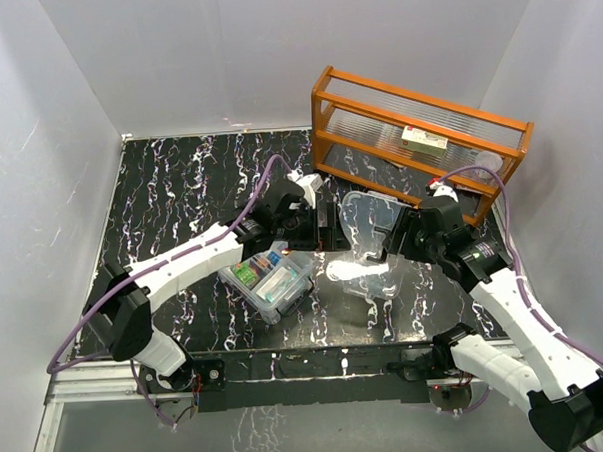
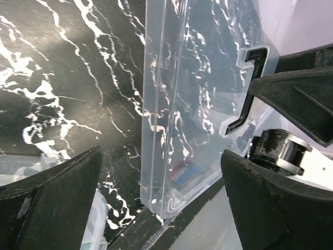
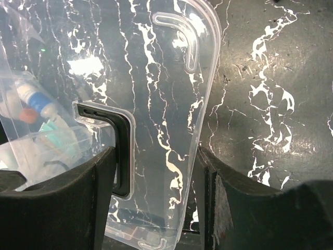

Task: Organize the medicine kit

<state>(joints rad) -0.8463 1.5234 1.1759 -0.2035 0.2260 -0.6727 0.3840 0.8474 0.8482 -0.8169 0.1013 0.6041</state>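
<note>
Right wrist shows right pincer (image 3: 155, 172) clamping the lid (image 3: 161, 78); left pincer (image 2: 161, 166) gapes apart.

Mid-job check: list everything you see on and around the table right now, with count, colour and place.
lid: 1, clear with dark handle, upright mid-table
divided tray: 1, clear, holding green, blue and white items, left of the lid
orange wooden rack: 1, far right of the table
small carton: 1, whitish, on the rack's shelf
table: 1, black with white veining
left gripper: 1, black, open, left of the lid
right gripper: 1, black, clamped on the lid
</note>
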